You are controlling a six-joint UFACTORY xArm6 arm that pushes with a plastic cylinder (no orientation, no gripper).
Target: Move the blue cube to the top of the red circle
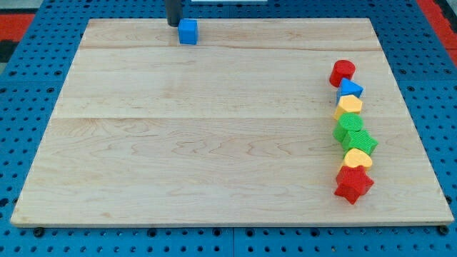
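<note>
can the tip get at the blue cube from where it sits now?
Probably yes. My tip sits just to the view's left of the blue cube, near the board's top edge, with nothing between them. The other blocks are lined up far off at the view's right.

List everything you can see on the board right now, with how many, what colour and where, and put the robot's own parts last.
blue cube: one, blue, view's top, left of centre.
red circle block: one, red, top of the column at the view's right.
blue triangular block: one, blue, just below the red circle.
yellow blocks: two, yellow, one heart and one hexagon, in the column.
green blocks: two, green, mid-column, shapes unclear.
red star block: one, red, column's bottom.
wooden board: one, pale wood.
blue pegboard: one, blue, around the board.
my tip: one dark rod, just left of the blue cube, touching or nearly.
</note>
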